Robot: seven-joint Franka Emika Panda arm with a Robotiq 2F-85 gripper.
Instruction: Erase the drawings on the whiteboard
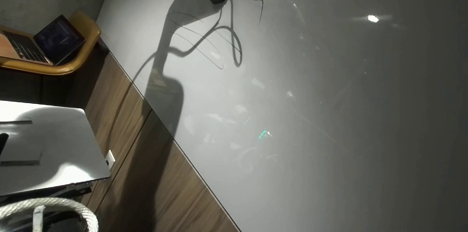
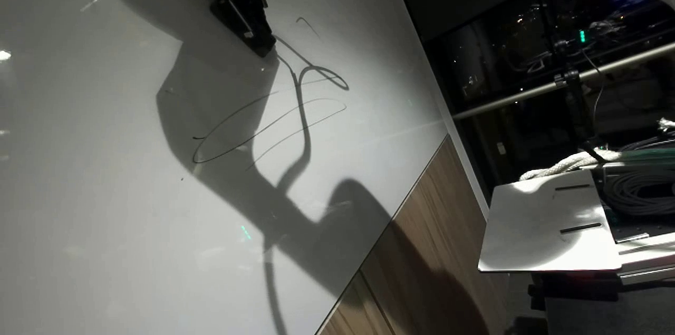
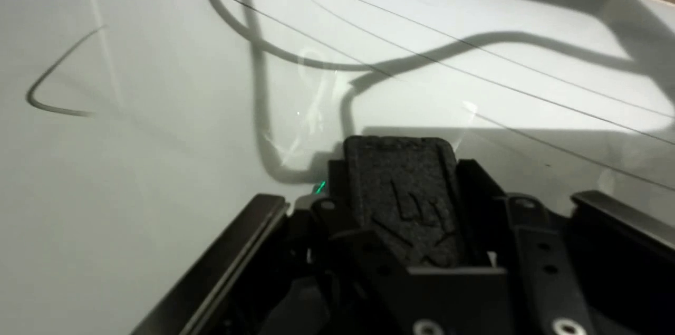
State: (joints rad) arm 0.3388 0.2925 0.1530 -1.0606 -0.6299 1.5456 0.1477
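Drawings point(image 2: 271, 125) on the whiteboard point(image 1: 347, 122): long, thin slanted loops ahead of my jaws, running off to their right in the wrist view; a short hooked stroke point(image 3: 32, 89) lies to their left. My gripper point(image 3: 401, 182) is clamped on a dark grey block point(image 3: 403, 208); whether it touches the whiteboard I cannot tell. My arm's shadow point(image 2: 211, 103) and a looping cable shadow point(image 3: 262, 97) fall across the loops ahead. Farther from the jaws, past the whiteboard's straight edge: brown wood panels point(image 1: 182, 188), a white table point(image 2: 527, 229) in both exterior views, a laptop point(image 1: 58, 40) on a yellowish seat point(image 1: 69, 68), pale rope point(image 1: 78, 208).
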